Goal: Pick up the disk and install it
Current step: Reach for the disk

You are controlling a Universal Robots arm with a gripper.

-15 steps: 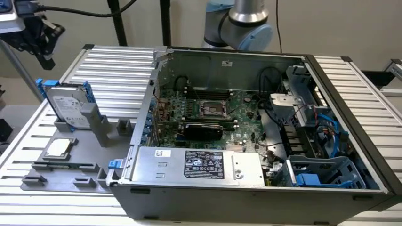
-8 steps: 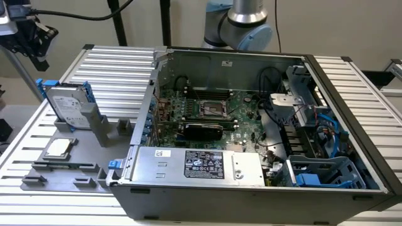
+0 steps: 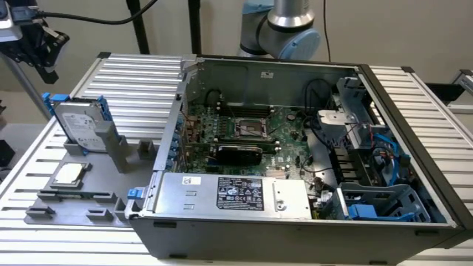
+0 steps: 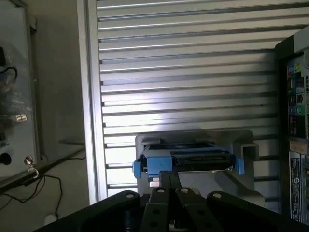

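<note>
Standing upright on its long edge, the disk (image 3: 80, 124) sits in a slot at the far end of a grey fixture tray (image 3: 111, 183). Its white label faces the exterior camera and its bright blue carrier shows along both upright sides. From the wrist view the disk (image 4: 188, 162) is seen edge-on, with the blue carrier wrapping its ends and the tray (image 4: 241, 140) behind it.

The gripper (image 3: 46, 66) hangs in the air above and beyond the disk, towards the far left corner of the table (image 3: 133, 72) in the exterior view, well clear of the drive. In the wrist view the gripper (image 4: 165, 176) has its fingers drawn together with no gap between them. It grasps nothing, and the disk lies just past its tips.

A small square silver chip (image 3: 68, 173) lies flat on the same tray, nearer the tray's front edge.

The tray rests on the ribbed aluminium table, against the left side of the open computer case (image 3: 296, 233) as the exterior view has it. Inside the case the green motherboard (image 3: 251, 127) lies in the middle and a silver power supply (image 3: 229, 194) runs along the front wall. A blue plastic cage (image 3: 377, 202) sits in the front right corner.

Behind the case's back wall rises the grey robot arm (image 3: 284, 25).
</note>
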